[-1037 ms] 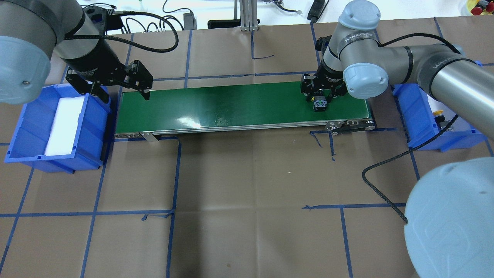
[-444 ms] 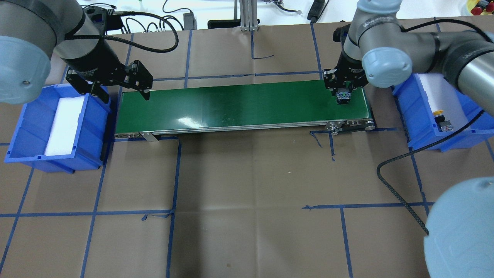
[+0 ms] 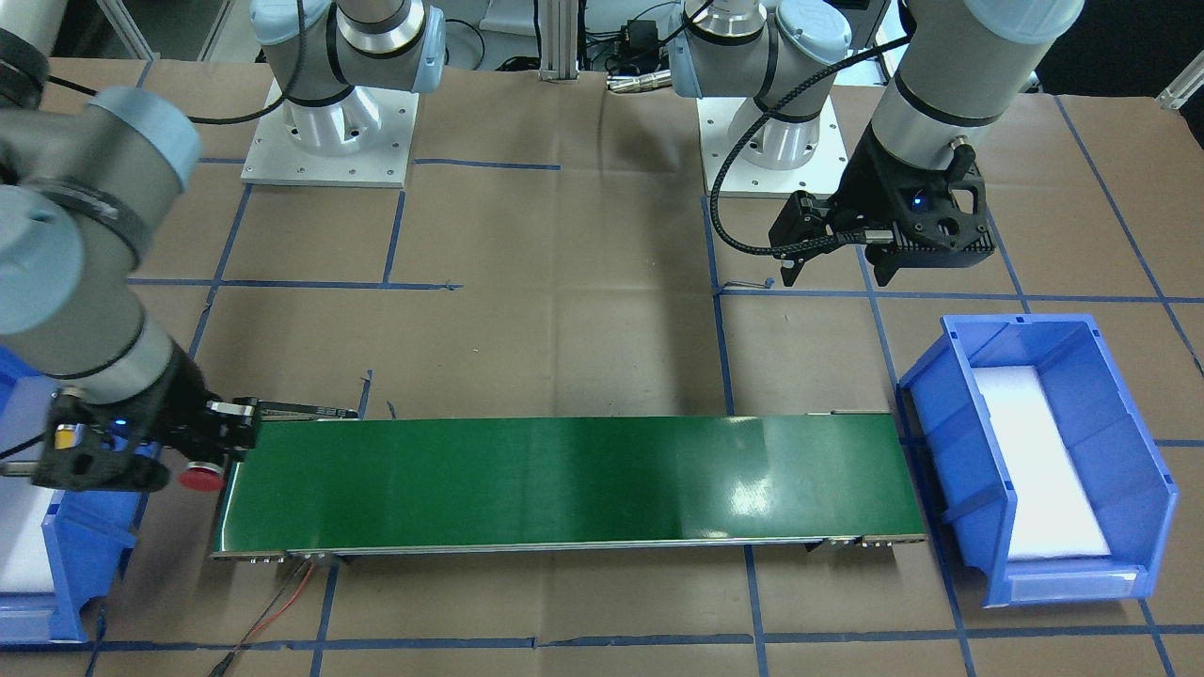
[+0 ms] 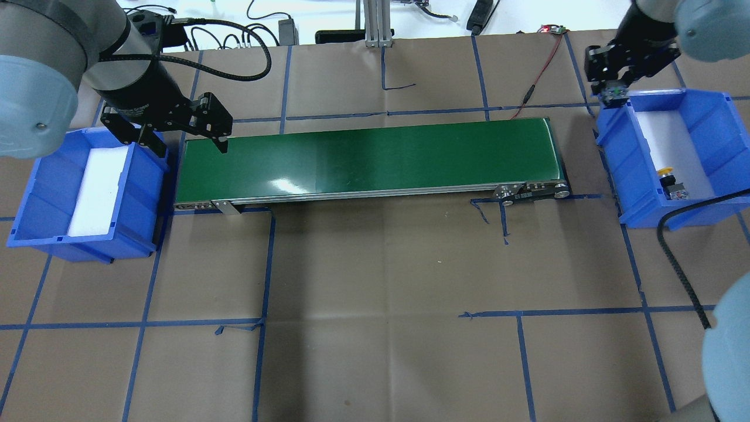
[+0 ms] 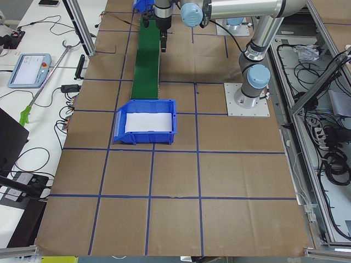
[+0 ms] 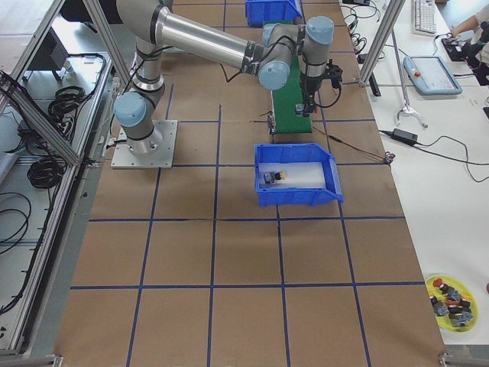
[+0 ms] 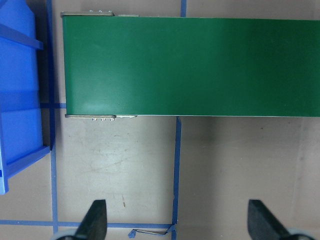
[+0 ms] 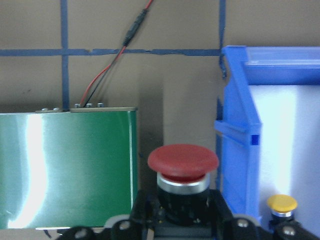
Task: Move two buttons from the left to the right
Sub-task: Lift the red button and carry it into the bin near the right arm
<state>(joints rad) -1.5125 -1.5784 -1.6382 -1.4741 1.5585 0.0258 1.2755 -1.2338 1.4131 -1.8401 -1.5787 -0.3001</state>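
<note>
Brown-paper table | red button: domed cap, black body, gripped by right jaws | left jaws apart

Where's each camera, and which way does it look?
Front: across the table, facing left arm and right arm, belt nearest.
Overhead: behind the robot, looking down on both arms.
Left end: along the table, left arm nearer.
Right end: likewise, right arm nearer.
Left wrist: down past open left claw.
Right wrist: past right claw gripping red button.
Shared: overhead and right wrist show the yellow button.
</note>
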